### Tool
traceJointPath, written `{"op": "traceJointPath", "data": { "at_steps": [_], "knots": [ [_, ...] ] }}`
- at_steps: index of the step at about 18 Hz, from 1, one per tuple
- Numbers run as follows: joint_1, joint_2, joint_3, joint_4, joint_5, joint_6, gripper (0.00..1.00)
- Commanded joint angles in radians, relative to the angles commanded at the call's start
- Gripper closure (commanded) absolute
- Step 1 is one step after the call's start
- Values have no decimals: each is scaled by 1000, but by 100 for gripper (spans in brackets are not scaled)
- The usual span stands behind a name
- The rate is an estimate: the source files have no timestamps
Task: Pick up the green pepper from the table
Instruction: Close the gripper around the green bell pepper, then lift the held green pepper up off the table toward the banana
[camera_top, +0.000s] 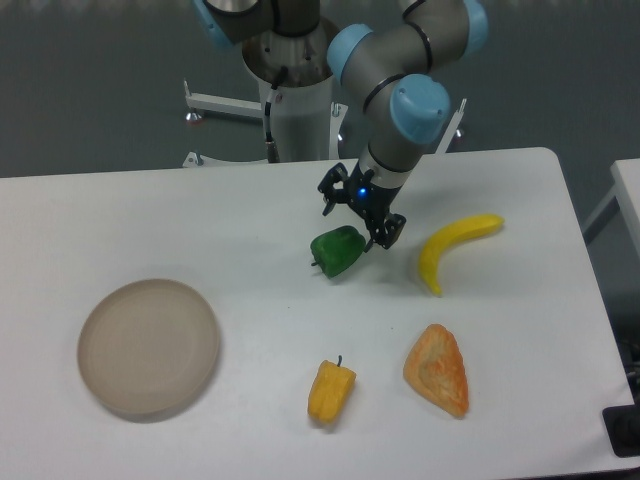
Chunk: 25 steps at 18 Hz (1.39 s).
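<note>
The green pepper (337, 250) is small, glossy and dark green. It lies on its side on the white table (250, 220), near the middle. My gripper (360, 220) hangs just behind and to the upper right of the pepper, pointing down. Its two black fingers stand apart, one at the left (328, 199) and one at the right (391, 231). They hold nothing. The right finger is close to the pepper's upper right edge; I cannot tell whether it touches.
A yellow banana (452, 248) lies right of the gripper. A yellow-orange pepper (331, 390) and an orange wedge-shaped food item (438, 370) lie near the front edge. A round beige plate (148, 346) sits at the front left.
</note>
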Motion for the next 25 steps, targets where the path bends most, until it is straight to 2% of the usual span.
{"op": "traceJointPath", "data": {
  "at_steps": [4, 11, 15, 19, 23, 25],
  "knots": [
    [0, -3, -8, 5, 2, 6, 0],
    [2, -9, -37, 48, 3, 18, 0],
    [0, -14, -57, 93, 3, 20, 0],
    [0, -21, -58, 107, 3, 20, 1],
    [2, -20, -55, 106, 2, 23, 42],
    [5, -20, -49, 106, 2, 25, 58]
  ]
}}
